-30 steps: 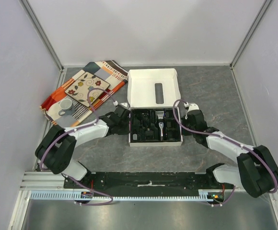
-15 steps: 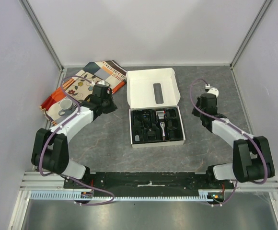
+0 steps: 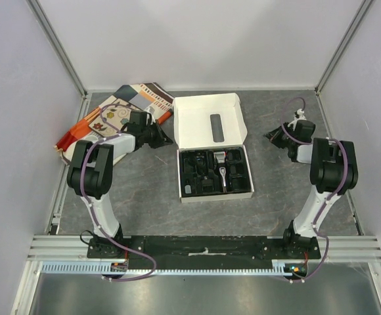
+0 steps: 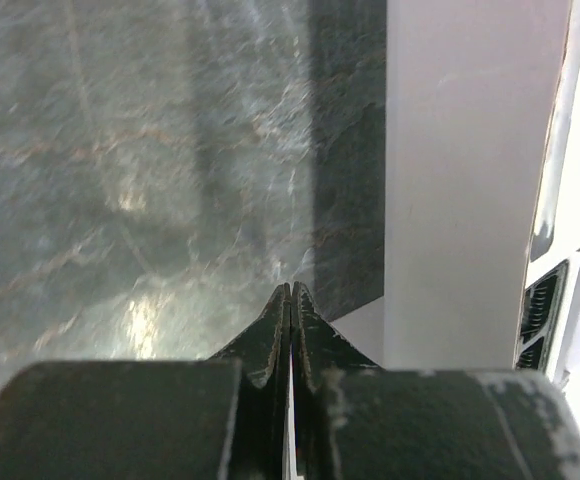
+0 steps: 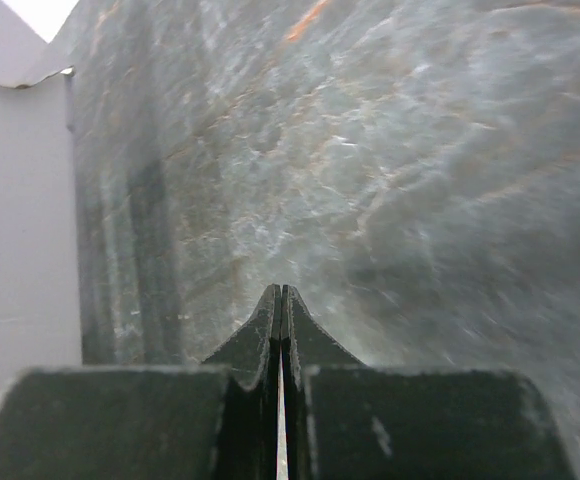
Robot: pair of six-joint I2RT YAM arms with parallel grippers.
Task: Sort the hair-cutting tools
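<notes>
Presently, both arms stand folded up from the rail at the near edge, clear of the work, so the overhead view of the box is unobstructed.

Near centre of the table, the box sits open. The clipper lies in its middle slot, blade end far, and the small black pieces occupy the compartments either side. They are too dark to tell apart individually. Judged from this, every tool is seated and sorting looks complete or nearly so.

Beyond the slots, the lid lies tipped back toward the far side, which leaves the compartments open from above.

The left gripper hovers low over bare table just left of the lid, its fingers pressed together on nothing. The right gripper hovers well right of the box, fingers likewise together and empty. Neither touches the box.

At far left, a patterned cloth lies partly under the left arm.
</notes>
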